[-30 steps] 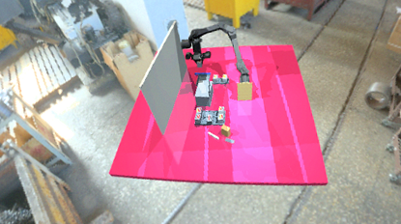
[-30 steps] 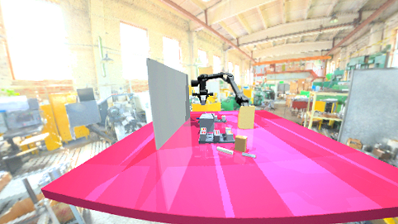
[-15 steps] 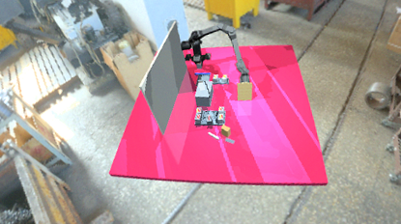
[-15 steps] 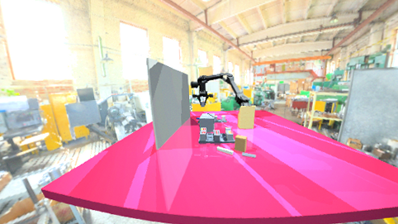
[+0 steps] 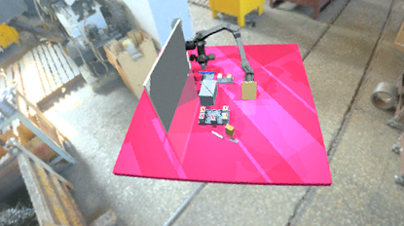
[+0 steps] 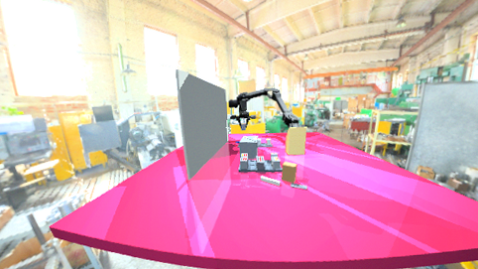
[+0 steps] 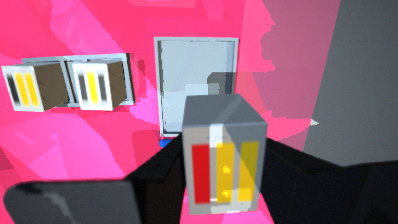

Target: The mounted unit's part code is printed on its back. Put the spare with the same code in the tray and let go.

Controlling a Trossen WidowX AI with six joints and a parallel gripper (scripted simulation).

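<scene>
My gripper (image 5: 204,63) (image 6: 244,125) (image 7: 215,137) is shut on a grey spare block (image 7: 224,122), whose white face shows one red and two yellow stripes. In the wrist view the block covers part of the near right end of the grey tray (image 7: 187,60), with the fingers above table height. The tray shows no block on its visible floor. Beside it, a small rack (image 5: 226,81) (image 7: 97,57) holds two brown-sided blocks with black and yellow stripes (image 7: 22,89) (image 7: 94,91). Which object is the mounted unit, and its back code, I cannot tell.
A tall grey panel (image 5: 172,86) (image 6: 205,124) (image 7: 360,95) stands along one side. A grey box (image 5: 208,96) (image 6: 248,147) and a dark rack (image 6: 251,169) of several striped blocks stand nearby. A tan box (image 5: 249,90) (image 6: 296,141) stands before the arm's base. A blue strip (image 7: 165,143) adjoins the tray.
</scene>
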